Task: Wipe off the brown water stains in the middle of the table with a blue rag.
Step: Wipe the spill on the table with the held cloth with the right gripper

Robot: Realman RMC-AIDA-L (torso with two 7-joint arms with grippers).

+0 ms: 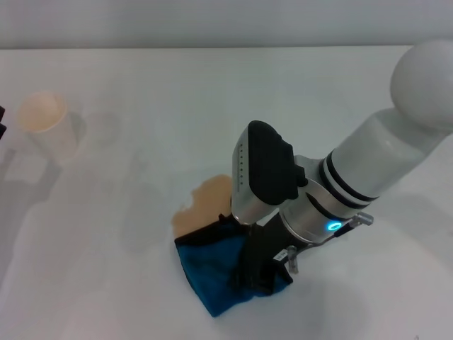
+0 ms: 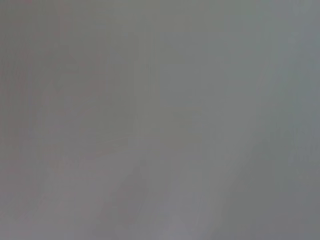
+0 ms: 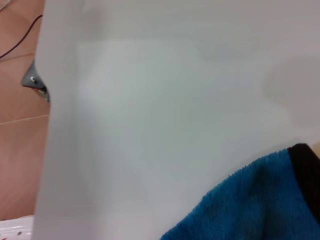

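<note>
The blue rag (image 1: 212, 273) lies on the white table (image 1: 141, 85), bunched under my right gripper (image 1: 258, 273). The gripper's dark fingers press down into the rag and are shut on it. The brown water stain (image 1: 205, 202) is a tan puddle touching the rag's far edge; the rag and the arm cover its near part. In the right wrist view the blue rag (image 3: 255, 205) shows with its black edging (image 3: 306, 167) on the white table (image 3: 150, 110). Only a dark sliver of my left gripper (image 1: 1, 120) shows at the far left edge.
A white paper cup (image 1: 46, 124) with a tan inside stands at the back left of the table. The right wrist view shows the table's edge with tan floor (image 3: 20, 125) beyond it. The left wrist view shows only flat grey.
</note>
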